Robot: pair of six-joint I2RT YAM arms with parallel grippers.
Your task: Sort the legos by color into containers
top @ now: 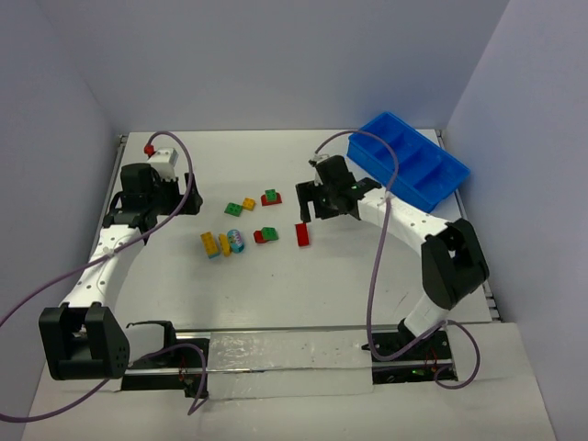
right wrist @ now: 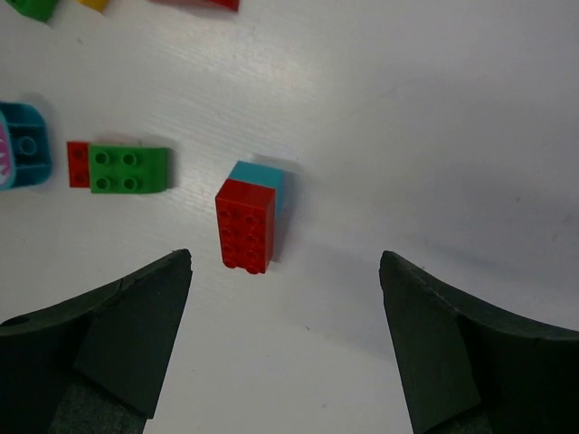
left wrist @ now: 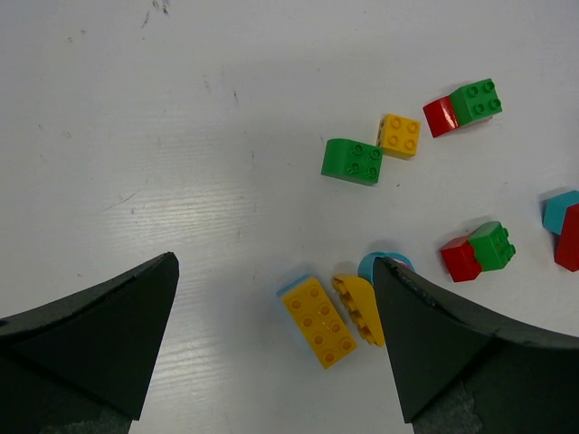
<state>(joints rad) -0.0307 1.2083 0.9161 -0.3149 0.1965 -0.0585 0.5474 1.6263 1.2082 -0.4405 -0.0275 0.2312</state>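
Left gripper (left wrist: 276, 294): jaws spread wide, holding nothing, above the table (top: 367, 276) just left of a long yellow brick (left wrist: 318, 322) and a curved yellow brick (left wrist: 360, 310).

Right gripper (right wrist: 285, 262): jaws likewise apart and unloaded, poised over a red brick (right wrist: 245, 225) stacked on a light-blue one (right wrist: 271, 185).

Remaining bricks lie loose at mid-table: a green brick (left wrist: 353, 162), a small yellow brick (left wrist: 399, 136) and two red-green pairs (left wrist: 478, 252).

The blue bin (top: 390, 175) stands at the far right, well apart from the bricks.
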